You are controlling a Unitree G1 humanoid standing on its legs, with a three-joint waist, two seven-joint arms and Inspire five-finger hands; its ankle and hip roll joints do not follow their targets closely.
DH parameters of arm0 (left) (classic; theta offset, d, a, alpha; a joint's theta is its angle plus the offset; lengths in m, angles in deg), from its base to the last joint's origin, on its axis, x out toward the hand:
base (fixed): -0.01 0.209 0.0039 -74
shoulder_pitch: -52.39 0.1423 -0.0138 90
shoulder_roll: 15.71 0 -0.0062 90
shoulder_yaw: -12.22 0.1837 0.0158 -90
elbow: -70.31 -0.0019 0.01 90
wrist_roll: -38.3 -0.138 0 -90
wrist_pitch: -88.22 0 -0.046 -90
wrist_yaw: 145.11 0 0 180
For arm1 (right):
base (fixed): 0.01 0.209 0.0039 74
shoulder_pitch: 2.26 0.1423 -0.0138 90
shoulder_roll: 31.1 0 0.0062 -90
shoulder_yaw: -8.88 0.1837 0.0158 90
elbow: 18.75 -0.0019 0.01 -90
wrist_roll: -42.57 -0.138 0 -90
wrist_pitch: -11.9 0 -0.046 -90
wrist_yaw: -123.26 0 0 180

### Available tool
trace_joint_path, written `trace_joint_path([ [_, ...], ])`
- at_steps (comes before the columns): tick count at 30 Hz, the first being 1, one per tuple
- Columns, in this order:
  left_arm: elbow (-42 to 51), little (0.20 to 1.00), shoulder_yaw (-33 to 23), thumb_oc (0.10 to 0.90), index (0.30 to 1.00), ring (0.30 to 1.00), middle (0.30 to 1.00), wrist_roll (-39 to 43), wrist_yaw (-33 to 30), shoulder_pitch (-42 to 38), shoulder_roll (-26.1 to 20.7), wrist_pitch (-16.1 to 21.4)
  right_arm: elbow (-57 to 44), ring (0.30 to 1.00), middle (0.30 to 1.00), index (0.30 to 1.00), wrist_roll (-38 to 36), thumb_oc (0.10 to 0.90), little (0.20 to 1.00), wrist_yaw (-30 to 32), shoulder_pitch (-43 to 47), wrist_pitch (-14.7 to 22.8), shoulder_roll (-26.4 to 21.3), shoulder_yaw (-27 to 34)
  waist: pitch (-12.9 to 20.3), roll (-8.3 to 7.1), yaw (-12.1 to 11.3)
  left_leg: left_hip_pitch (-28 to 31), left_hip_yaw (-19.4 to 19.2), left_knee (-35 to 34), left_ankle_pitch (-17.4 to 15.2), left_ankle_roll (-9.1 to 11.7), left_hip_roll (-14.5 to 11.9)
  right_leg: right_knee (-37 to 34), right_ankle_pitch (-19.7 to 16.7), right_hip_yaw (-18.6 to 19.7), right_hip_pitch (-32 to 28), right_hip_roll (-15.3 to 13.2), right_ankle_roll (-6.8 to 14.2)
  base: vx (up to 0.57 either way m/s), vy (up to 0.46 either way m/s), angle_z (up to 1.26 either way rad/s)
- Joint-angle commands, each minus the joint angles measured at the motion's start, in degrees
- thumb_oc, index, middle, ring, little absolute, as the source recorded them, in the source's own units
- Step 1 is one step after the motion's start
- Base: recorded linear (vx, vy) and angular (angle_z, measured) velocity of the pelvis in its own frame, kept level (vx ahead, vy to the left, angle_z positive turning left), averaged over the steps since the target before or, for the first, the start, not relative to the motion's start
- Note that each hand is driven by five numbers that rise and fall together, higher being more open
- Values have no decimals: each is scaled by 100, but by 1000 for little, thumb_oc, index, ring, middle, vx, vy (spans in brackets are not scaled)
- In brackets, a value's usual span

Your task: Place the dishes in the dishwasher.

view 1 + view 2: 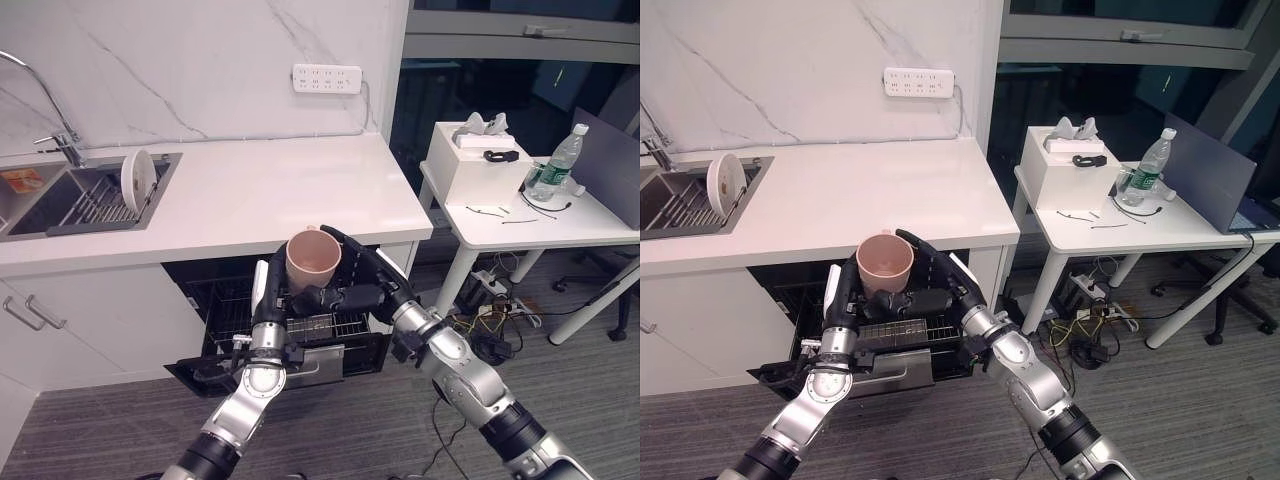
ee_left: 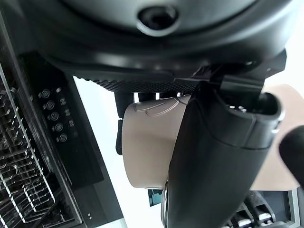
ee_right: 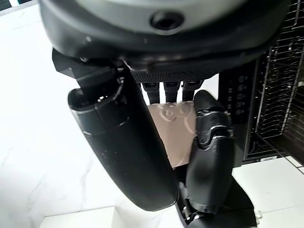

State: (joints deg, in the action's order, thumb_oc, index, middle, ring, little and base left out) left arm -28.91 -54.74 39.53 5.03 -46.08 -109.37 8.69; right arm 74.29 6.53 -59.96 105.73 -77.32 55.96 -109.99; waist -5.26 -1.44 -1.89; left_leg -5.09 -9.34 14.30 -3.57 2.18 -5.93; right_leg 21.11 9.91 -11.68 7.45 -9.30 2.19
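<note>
Left hand clasps pink cup, right hand open around it, above open dishwasher rack.

Head stereo pair looks down & forward from above the white worktop; both eyes share the sink, open dishwasher & side table, right eye set slightly to the right. Left wrist cam sits v. close behind the left hand, facing along it to a beige cup. Right wrist cam, equally close, faces along the right hand to the same cup, dishwasher rack beyond.
</note>
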Motion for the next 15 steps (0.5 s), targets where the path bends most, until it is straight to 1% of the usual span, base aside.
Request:
trace_joint_path([
  [1,124,300,287,400,300,300,300,-630,-356,-1171,-65,660,-210,900,900,900,74,800,900,195,752,391,389,110,295,-106,-93,3,350,289,-313,272,-248,-392,-655,-61,-262,-397,664,0,0,0],
  [4,227,300,298,400,300,300,300,-623,-377,-1190,-44,576,-136,900,900,900,285,800,900,330,818,446,434,80,294,-100,-111,3,363,289,-312,274,-249,-392,-647,-58,-267,-390,659,0,0,0],
  [6,211,300,355,400,300,300,300,-622,-426,-1245,-48,577,-143,900,900,900,194,800,900,295,901,325,460,36,294,-98,-103,5,362,289,-311,282,-253,-392,-649,-55,-262,-383,658,0,0,0],
  [10,149,300,446,400,300,300,300,-615,-489,-1320,7,629,-176,900,900,900,215,800,900,333,975,284,519,-70,290,-97,-97,5,356,289,-318,282,-258,-392,-640,-51,-259,-378,651,0,0,0],
  [15,2,300,668,400,300,300,300,-436,-537,-1420,143,705,-91,900,900,900,199,800,900,461,1153,398,694,-252,279,-101,-112,5,329,289,-304,299,-295,-392,-634,-85,-272,-390,646,0,0,0],
])
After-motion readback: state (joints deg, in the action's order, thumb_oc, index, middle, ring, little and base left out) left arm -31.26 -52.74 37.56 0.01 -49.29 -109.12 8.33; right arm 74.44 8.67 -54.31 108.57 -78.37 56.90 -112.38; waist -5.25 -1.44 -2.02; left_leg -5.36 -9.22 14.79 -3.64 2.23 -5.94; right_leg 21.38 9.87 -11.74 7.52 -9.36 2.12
